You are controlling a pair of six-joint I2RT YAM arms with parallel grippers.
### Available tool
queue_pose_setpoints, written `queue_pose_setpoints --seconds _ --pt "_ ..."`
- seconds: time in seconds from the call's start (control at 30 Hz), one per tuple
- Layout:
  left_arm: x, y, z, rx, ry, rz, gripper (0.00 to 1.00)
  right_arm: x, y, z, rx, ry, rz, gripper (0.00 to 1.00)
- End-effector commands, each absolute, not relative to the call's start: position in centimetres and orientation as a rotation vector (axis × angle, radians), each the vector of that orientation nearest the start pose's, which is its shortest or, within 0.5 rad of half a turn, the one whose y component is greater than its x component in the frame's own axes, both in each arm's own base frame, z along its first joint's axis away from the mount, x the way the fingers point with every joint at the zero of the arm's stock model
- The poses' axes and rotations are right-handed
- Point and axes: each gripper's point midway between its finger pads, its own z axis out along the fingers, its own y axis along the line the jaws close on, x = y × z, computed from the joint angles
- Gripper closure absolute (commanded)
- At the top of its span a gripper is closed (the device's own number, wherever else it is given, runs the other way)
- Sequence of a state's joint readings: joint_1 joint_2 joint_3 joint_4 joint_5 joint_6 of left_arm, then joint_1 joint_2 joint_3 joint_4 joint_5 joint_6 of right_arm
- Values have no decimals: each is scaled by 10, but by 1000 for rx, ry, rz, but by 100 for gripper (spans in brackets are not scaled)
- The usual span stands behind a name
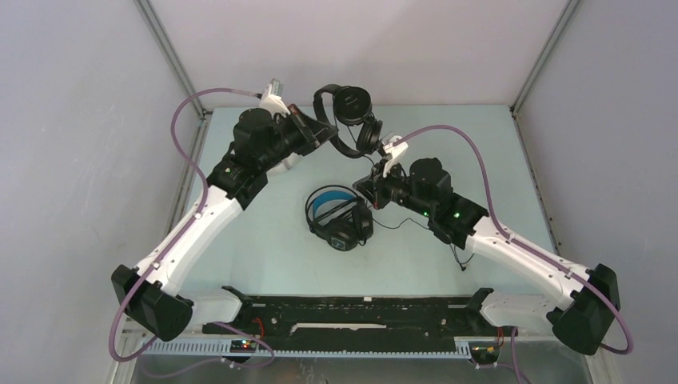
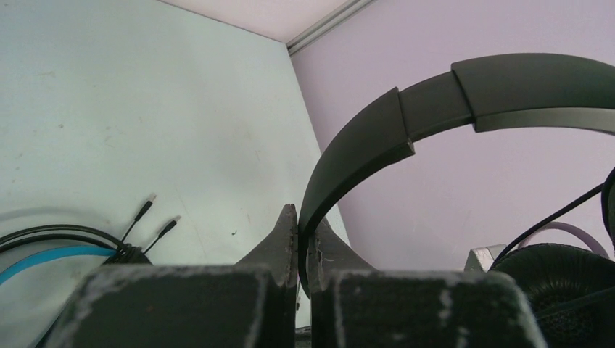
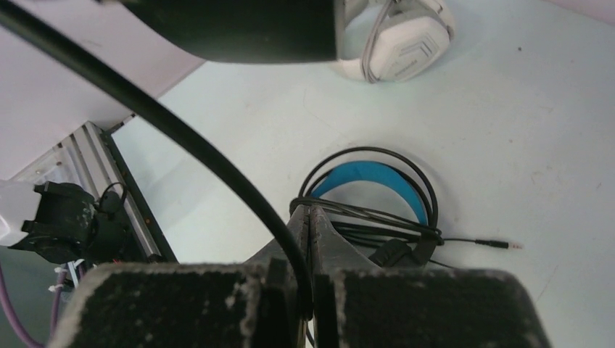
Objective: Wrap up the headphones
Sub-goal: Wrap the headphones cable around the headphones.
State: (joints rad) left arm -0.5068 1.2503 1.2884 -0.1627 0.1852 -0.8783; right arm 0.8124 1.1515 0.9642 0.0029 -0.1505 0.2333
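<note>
Currently: slim black headphones [image 2: 435, 101], held aloft by the headband in my clamped left end effector [image 2: 297, 217], black cable [image 3: 181, 138] pinched in my closed right end effector [image 3: 310, 217]; blue-lined headphones [image 1: 340, 216] flat on the counter [image 1: 264, 240].

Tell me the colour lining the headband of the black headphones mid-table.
Its lining is bright blue, clearest in the right wrist view.

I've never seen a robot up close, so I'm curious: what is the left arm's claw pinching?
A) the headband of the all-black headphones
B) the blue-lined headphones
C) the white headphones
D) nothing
A: in the left wrist view, the left gripper is closed on the curved headband of the black headphones, while the blue-lined headphones lie apart on the table.
</note>
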Motion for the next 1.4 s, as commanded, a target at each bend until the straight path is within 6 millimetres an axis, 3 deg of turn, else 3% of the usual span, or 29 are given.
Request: queue_pose_setpoints --seconds 0.0,0.17,0.27,0.5,0.7,0.87,0.93,1.07,1.2,1.37 --pt "335 -252 400 -187 1761 -1175 100 253 311 279 -615 1785 838 100" --pt "332 -250 409 -224 1724 -1306 100 260 295 264 -563 1859 775 100" --pt "332 -247 411 -230 1711 -1319 100 262 288 267 -537 1848 785 100" --pt "328 -251 412 -212 1694 -1358 100 256 299 290 -578 1749 869 100" --pt "337 -239 394 -212 1751 -1127 100 251 312 322 -582 1643 932 100" --pt "343 -235 386 -209 1774 -1037 100 252 322 312 -580 1690 911 100" --pt "342 -237 389 -211 1763 -1057 100 252 321 296 -579 1752 888 100" --pt "335 -248 401 -197 1743 -1170 100 254 321 285 -571 1791 866 100" --pt "330 -246 407 -195 1733 -1206 100 262 307 276 -531 1827 810 100" --pt "330 -226 411 -228 1720 -1191 100 262 289 274 -509 1793 839 100"
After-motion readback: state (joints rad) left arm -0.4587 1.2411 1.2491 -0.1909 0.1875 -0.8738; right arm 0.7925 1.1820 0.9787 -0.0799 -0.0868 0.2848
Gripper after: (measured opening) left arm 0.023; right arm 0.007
